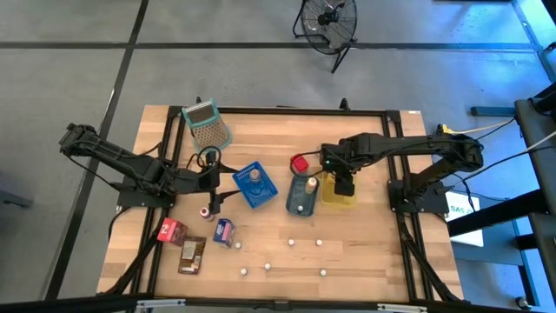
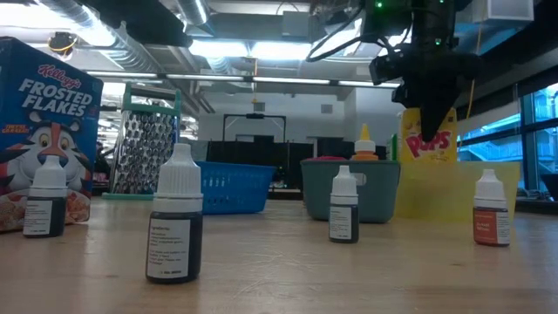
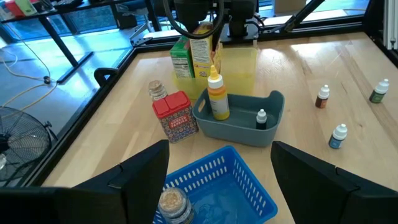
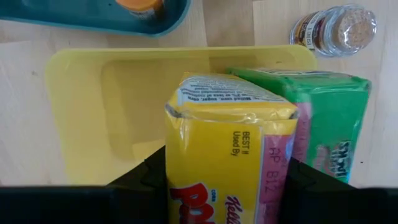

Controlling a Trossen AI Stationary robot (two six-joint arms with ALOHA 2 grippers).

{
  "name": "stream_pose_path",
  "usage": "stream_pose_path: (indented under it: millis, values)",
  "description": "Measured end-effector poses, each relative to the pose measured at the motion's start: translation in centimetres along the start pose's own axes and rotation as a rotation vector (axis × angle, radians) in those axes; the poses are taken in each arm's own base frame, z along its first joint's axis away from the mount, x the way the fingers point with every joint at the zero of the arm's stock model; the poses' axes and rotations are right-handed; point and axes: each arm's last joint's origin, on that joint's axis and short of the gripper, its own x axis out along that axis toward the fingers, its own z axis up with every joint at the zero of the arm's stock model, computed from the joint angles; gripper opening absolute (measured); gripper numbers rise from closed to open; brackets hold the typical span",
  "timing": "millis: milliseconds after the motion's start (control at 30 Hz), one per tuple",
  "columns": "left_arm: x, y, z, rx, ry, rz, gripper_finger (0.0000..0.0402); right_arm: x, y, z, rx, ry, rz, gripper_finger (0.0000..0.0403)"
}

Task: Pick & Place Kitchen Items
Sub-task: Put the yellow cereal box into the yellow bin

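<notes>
yellow corn pops box [image 4: 230, 155] is clamped between the right gripper [image 4: 227, 180] fingers, held upright over the yellow tray [image 4: 93, 112], with a green box [image 4: 329, 124] standing just beside it in the same tray and a small spice jar [image 4: 339, 28] on the table past the tray rim. teal tray [image 3: 242, 127] next to it holds an orange-capped yellow bottle [image 3: 216, 96] and a small dropper bottle [image 3: 261, 118], with a red tin [image 3: 176, 116] touching or just beside its wall. left gripper [image 3: 217, 180] hovers above the blue basket [image 3: 230, 186], fingers apart and gripping nothing, a cork-topped jar [image 3: 172, 205] in the basket under it.
</notes>
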Motion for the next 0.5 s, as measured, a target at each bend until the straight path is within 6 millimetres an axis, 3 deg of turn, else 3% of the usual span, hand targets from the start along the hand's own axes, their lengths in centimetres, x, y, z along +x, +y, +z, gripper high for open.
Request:
stream_pose_path:
  millis: [500]
  values:
    - [0.00, 0.00, 0.00, 0.000, 0.000, -0.001, 0.0279, 0.74, 0.06, -0.28, -0.010, 0.009, 0.000, 0.0170]
